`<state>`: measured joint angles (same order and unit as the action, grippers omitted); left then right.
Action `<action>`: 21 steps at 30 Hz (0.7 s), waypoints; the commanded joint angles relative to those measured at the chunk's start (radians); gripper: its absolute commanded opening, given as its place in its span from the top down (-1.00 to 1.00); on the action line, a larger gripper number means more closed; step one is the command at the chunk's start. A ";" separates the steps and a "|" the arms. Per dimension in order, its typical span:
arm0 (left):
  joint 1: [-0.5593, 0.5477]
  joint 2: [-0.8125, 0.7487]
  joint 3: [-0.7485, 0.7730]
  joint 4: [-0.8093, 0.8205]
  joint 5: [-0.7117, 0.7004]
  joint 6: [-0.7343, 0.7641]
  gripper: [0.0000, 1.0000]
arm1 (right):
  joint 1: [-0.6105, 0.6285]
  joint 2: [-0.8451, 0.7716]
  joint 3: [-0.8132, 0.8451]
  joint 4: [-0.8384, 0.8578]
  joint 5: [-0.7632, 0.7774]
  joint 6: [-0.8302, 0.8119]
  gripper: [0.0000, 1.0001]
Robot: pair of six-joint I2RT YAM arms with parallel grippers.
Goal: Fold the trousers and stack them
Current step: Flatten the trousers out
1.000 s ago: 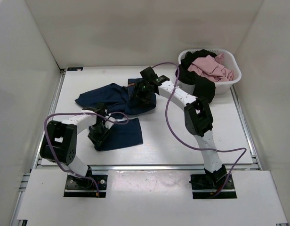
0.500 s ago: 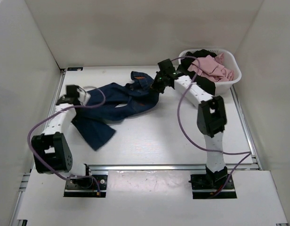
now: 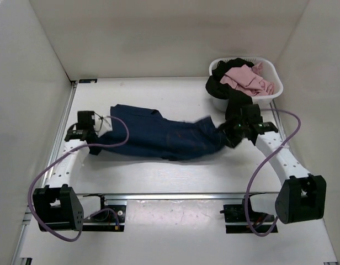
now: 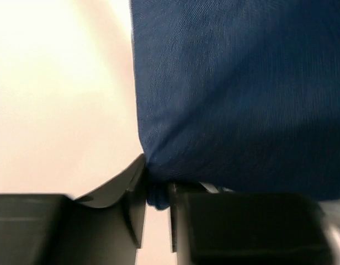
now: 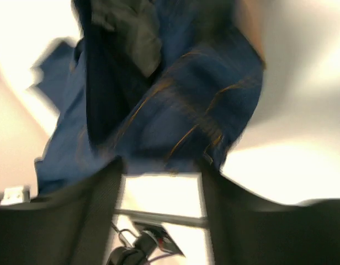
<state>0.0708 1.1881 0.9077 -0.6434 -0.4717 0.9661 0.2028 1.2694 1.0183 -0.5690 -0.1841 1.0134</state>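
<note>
Now the long dark blue denim trousers [image 3: 159, 138] lie stretched across the middle of the tabletop [image 3: 175, 176], no longer bunched. My left hand [image 4: 157, 190] pinches one end; my right hand [image 5: 161, 168] is open by the other. Next I should fold them.

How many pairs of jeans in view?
1: the trousers stretched across the table. The basket holds pink and black clothes; more pairs may be hidden under them.

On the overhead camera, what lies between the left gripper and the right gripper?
The trousers, laid out lengthwise, fill the whole stretch from the left gripper to the right gripper. The top external view shows this.
</note>
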 commanded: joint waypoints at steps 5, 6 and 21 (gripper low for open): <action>-0.121 -0.183 -0.148 -0.403 0.142 -0.036 -0.37 | -0.144 -0.209 -0.188 -0.192 0.123 -0.047 -0.53; -0.121 -0.202 -0.161 -0.415 0.151 -0.036 -0.59 | -0.134 -0.209 -0.150 -0.192 0.150 -0.065 -0.53; 0.168 -0.072 0.020 -0.217 0.191 -0.348 -1.00 | 0.147 0.529 0.482 -0.229 0.343 -0.182 -0.76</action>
<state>0.1459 1.0779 0.8337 -0.9501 -0.3325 0.7578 0.3504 1.6508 1.3861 -0.7925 0.0921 0.8513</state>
